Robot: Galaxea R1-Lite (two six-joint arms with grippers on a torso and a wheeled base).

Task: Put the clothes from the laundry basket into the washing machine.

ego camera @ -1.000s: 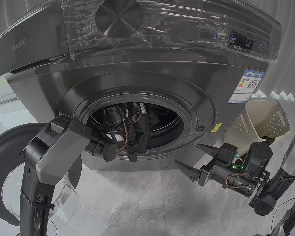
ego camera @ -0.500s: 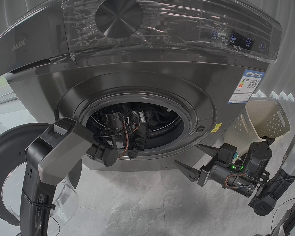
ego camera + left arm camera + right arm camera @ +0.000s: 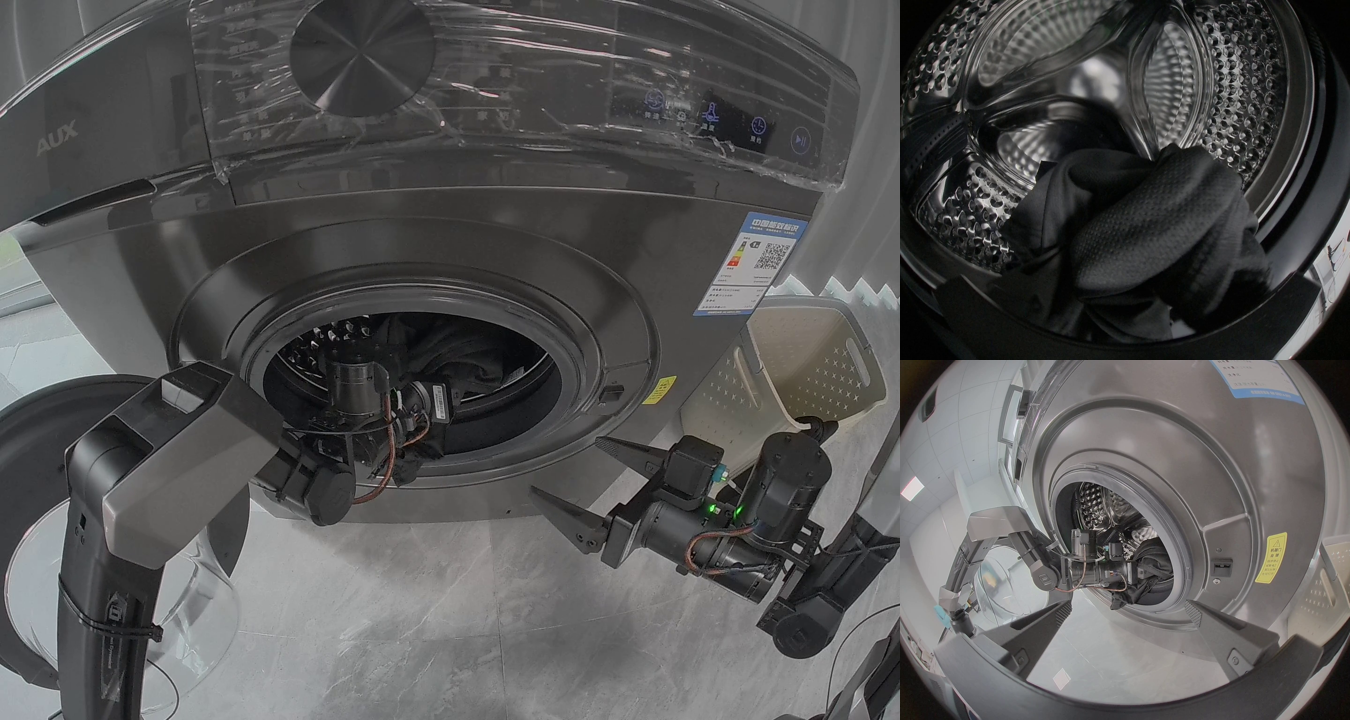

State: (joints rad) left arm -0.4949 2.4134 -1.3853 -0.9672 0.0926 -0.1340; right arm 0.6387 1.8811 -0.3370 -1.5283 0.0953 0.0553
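The left gripper (image 3: 439, 401) sits inside the open port of the washing machine (image 3: 469, 234), in the perforated drum (image 3: 1228, 70). The black garment (image 3: 1162, 225) lies bunched against it, close behind the door seal, and it cannot be told whether the gripper is pinching the cloth. The right gripper (image 3: 567, 466) hangs outside, below and to the right of the port, its jaws spread wide on nothing, near the cream laundry basket (image 3: 825, 361) beside the machine.

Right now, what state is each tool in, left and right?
Left tool: in the drum by the black garment; open or shut cannot be told.
Right tool: open, empty.
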